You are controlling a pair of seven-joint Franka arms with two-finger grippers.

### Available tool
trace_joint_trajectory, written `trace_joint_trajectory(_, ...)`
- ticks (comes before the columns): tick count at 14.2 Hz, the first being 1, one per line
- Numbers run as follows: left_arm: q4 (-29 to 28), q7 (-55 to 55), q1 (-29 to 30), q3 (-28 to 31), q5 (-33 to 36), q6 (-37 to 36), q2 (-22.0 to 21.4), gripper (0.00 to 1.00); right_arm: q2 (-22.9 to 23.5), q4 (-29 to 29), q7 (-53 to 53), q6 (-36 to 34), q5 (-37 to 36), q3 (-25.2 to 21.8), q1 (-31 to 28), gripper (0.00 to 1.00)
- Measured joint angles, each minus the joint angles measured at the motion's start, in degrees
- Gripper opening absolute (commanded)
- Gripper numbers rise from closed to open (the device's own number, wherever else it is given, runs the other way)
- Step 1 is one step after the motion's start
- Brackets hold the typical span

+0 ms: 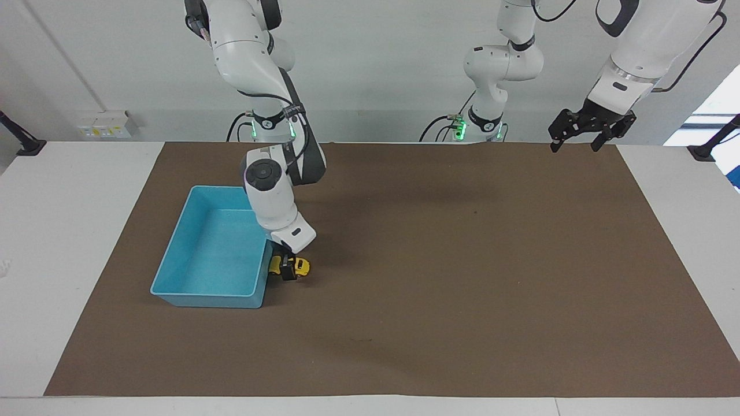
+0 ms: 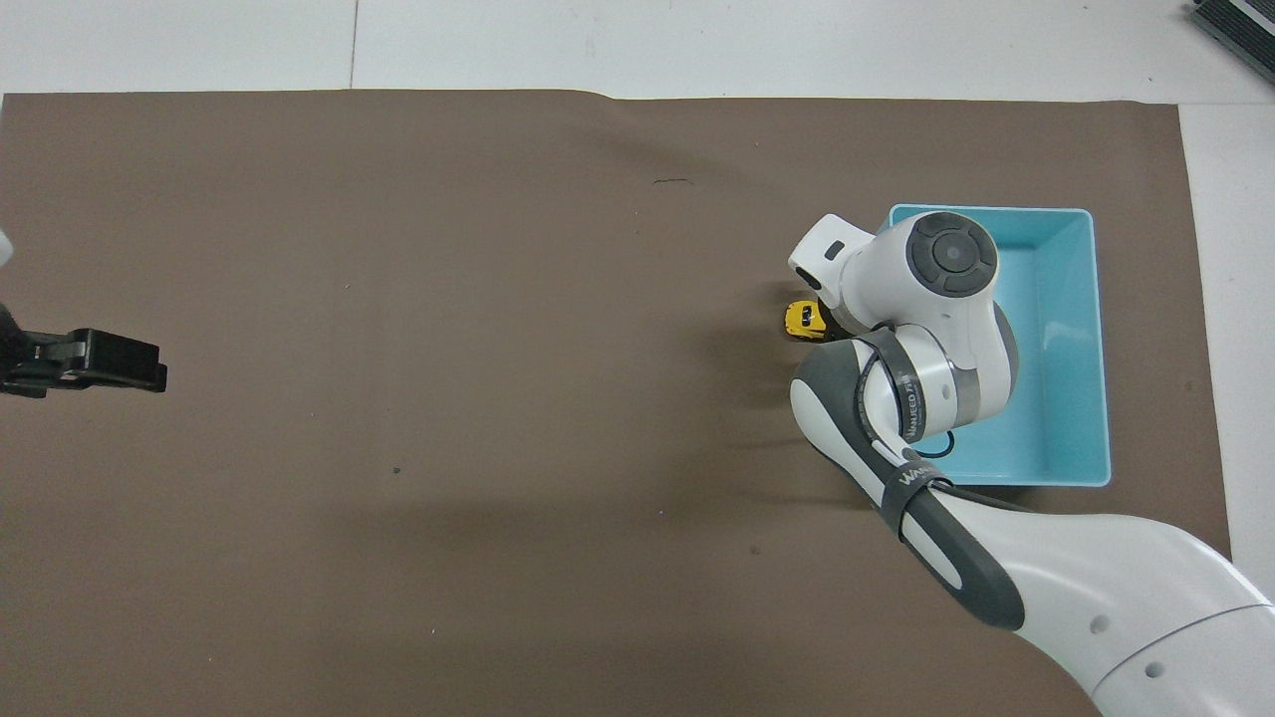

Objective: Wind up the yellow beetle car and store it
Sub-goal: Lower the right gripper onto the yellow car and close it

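Observation:
The yellow beetle car (image 1: 301, 266) stands on the brown mat, close beside the light blue bin (image 1: 202, 295) on the side toward the table's middle. My right gripper (image 1: 288, 270) is down at mat level astride the car's middle, so that only the two ends of the car show. In the overhead view the car's end (image 2: 801, 319) pokes out from under the right arm's wrist, which hides the gripper. My left gripper (image 1: 580, 140) waits, open and empty, in the air over the mat's edge at the left arm's end; it also shows in the overhead view (image 2: 149, 364).
The bin (image 2: 1058, 339) holds nothing that I can see. The brown mat (image 1: 462, 277) covers most of the white table. The right arm leans over the bin's side nearest the car.

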Motion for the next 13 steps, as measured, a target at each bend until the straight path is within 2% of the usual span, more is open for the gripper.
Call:
trace_joint_trajectory(2,0.0,0.0,0.0,0.0,0.0,0.0,0.0,1.0,0.3,-0.1,0.0,0.6,0.0,0.0,0.0,0.73)
trace_joint_trajectory(4,0.0,0.0,0.0,0.0,0.0,0.0,0.0,1.0,0.3,-0.1,0.0,0.6,0.0,0.0,0.0,0.6)
trace_joint_trajectory(5,0.0,0.0,0.0,0.0,0.0,0.0,0.0,1.0,0.3,-0.1,0.0,0.6,0.0,0.0,0.0,0.36)
trace_joint_trajectory(8,0.0,0.0,0.0,0.0,0.0,0.0,0.0,1.0,0.3,0.0,0.0,0.6,0.0,0.0,0.0,0.31)
trace_joint_trajectory(10,0.0,0.0,0.0,0.0,0.0,0.0,0.0,1.0,0.3,0.0,0.0,0.6,0.0,0.0,0.0,0.22)
trace_joint_trajectory(13,0.0,0.0,0.0,0.0,0.0,0.0,0.0,1.0,0.3,0.4,0.0,0.3,0.0,0.0,0.1,0.21)
